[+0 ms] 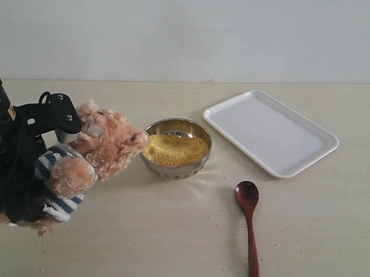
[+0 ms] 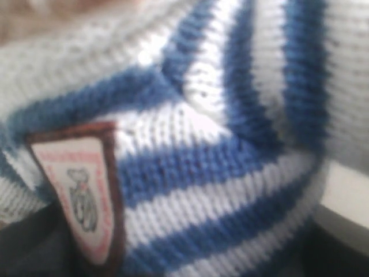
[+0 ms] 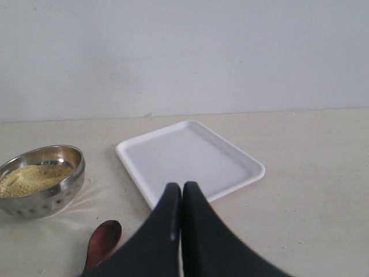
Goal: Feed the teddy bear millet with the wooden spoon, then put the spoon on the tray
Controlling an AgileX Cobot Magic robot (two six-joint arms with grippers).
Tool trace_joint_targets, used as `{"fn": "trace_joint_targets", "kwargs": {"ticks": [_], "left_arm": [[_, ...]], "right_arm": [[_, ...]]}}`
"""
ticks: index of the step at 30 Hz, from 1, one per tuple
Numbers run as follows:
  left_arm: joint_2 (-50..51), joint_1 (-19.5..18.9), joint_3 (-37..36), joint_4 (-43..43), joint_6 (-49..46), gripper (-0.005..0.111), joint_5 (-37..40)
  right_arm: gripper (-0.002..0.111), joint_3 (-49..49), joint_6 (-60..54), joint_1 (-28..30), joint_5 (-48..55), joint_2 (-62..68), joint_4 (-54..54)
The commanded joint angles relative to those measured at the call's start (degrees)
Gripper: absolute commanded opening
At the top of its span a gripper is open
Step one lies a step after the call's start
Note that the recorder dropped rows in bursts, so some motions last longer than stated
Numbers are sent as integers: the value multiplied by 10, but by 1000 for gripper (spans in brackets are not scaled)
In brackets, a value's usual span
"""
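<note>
Wooden spoon (image 1: pixel 249 229) lies free, lower right of centre. Right gripper (image 3: pixel 181 189): fingers pressed together, holding nothing. Left gripper (image 1: pixel 55 125), arm at left edge, clamped round teddy bear (image 1: pixel 106 145); bear tilted snout-first to steel bowl (image 1: pixel 172 169) of millet (image 1: pixel 174 150), mid-frame. Tray (image 1: pixel 306 156) beyond, upper right.

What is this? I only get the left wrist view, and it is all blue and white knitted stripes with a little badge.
Observer: That is the shirt of a teddy bear; the left gripper holds it by the body.
Operator: Is there food near it?
Observer: Yes, its snout leans toward a steel bowl of millet.
Operator: And a spoon?
Observer: The wooden spoon lies on the table, near the white tray but not on it.
</note>
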State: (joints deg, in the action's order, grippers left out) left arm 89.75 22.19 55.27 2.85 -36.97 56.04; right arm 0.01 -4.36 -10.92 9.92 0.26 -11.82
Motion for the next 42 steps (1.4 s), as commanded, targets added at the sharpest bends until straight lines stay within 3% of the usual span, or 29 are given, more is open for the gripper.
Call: {"fn": "trace_joint_targets", "kwargs": {"ticks": [1,12,20,27,35,38,42], "left_arm": [[-5,4,3,0,19,5,8],[-36,5,3,-5,57,5,-39],[-36,32,3,-1,57,5,-36],[-36,32,3,-17,70,5,-12],[-37,32,3,-29,70,5,7],[-37,32,3,-34,70,5,9],[-37,32,3,-34,70,5,9]], "right_arm": [[0,0,-2,-2,-3,-3,1],[0,0,-2,-2,-3,-3,1],[0,0,-2,-2,-3,-3,1],[0,0,-2,-2,-6,-3,1],[0,0,40,-2,-106,-3,-137],[0,0,98,-2,-40,-3,-150],[5,-69,-26,-32,62,28,-214]]}}
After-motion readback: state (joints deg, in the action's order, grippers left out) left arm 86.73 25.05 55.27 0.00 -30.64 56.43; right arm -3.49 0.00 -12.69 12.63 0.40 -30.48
